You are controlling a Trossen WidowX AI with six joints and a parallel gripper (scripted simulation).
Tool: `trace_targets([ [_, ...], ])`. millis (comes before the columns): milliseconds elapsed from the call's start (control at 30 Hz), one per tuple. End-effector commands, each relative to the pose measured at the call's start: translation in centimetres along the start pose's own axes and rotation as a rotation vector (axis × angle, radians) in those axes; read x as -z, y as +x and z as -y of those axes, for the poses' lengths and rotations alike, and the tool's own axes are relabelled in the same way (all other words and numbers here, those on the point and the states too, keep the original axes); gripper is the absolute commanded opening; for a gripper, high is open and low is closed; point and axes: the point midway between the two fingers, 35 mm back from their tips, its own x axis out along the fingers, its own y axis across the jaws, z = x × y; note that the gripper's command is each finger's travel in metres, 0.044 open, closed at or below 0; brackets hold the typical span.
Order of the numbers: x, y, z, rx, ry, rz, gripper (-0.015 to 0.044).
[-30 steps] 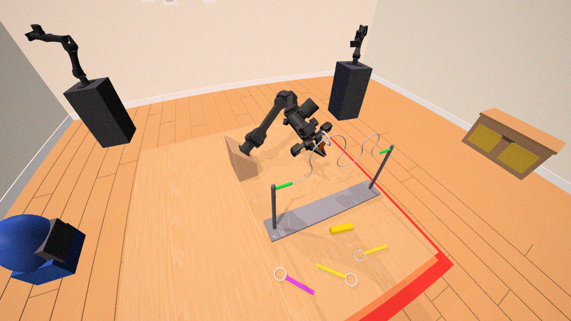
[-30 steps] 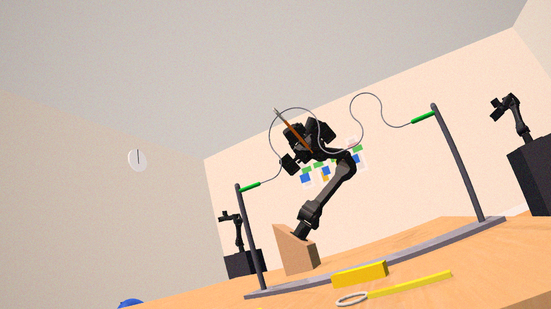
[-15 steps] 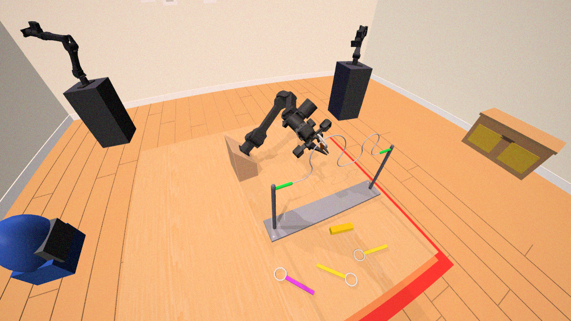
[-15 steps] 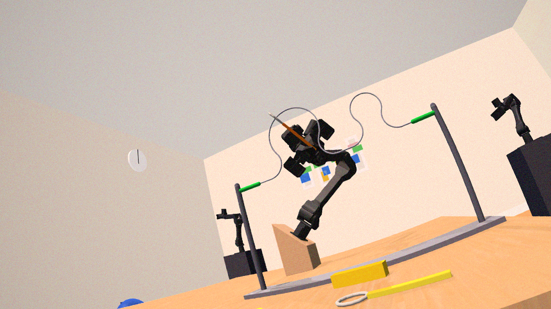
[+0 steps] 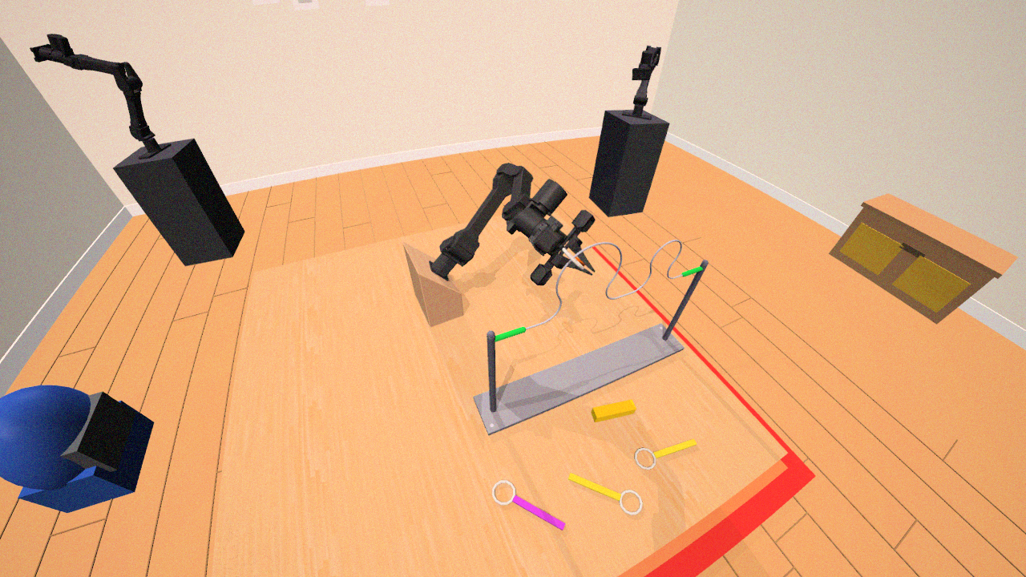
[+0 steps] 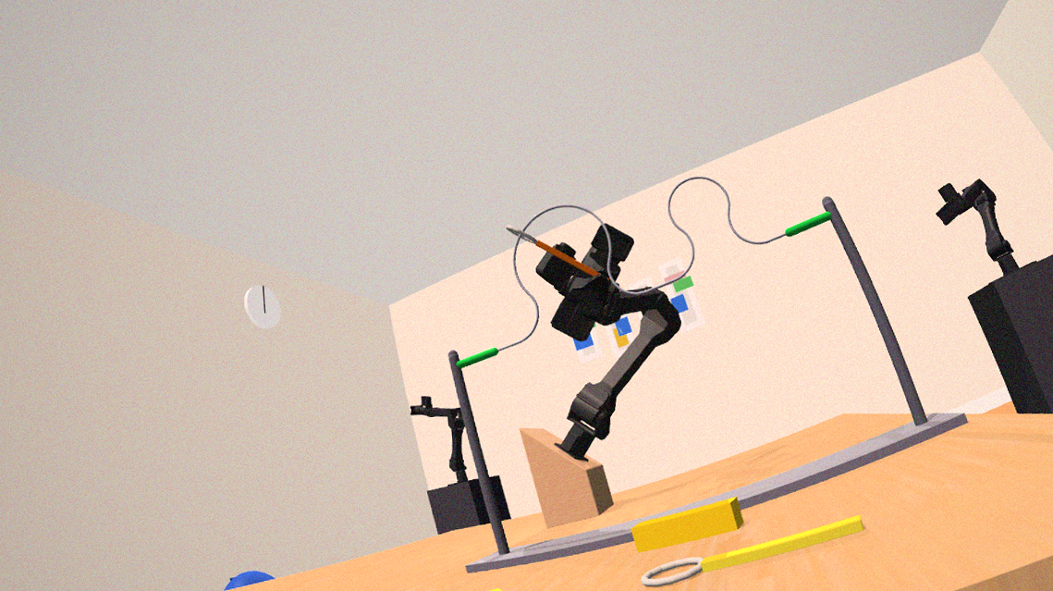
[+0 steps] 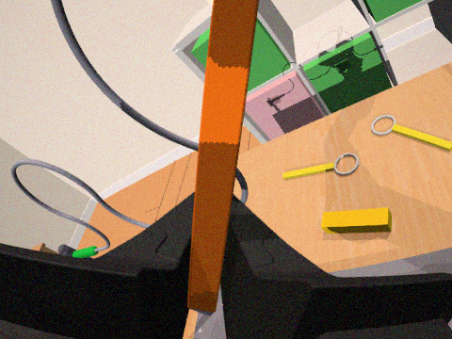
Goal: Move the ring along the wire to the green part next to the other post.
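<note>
My gripper (image 5: 588,268) (image 6: 592,275) (image 7: 213,201) is shut on the orange handle (image 6: 567,257) (image 7: 222,104). The pale ring (image 6: 519,233) at the handle's far end shows nearly edge-on in the exterior view, at the left side of the wire's first big loop; it is out of the wrist view. The grey wire (image 6: 564,206) (image 7: 123,107) appears to pass through it; the gap is too small to tell. Green parts show beside the left post (image 5: 510,333) (image 6: 478,356) and beside the right post (image 5: 692,271) (image 6: 807,224) (image 7: 85,252).
The left post (image 5: 492,373) (image 6: 479,454) and right post (image 5: 684,301) (image 6: 875,310) stand on a grey base (image 5: 574,377). In front lie a yellow block (image 5: 613,410) (image 6: 686,524) (image 7: 356,219), two yellow-handled rings and a magenta-handled ring (image 5: 538,513). Bends of wire lie close around the gripper.
</note>
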Motion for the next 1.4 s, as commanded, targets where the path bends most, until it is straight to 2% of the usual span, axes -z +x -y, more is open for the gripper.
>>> trace_targets([
  [0, -0.1, 0.0, -0.1, -0.023, 0.046, 0.012, -0.0150],
  [1367, -0.7, -0.1, -2.4, -0.290, 0.538, 0.075, -0.0150],
])
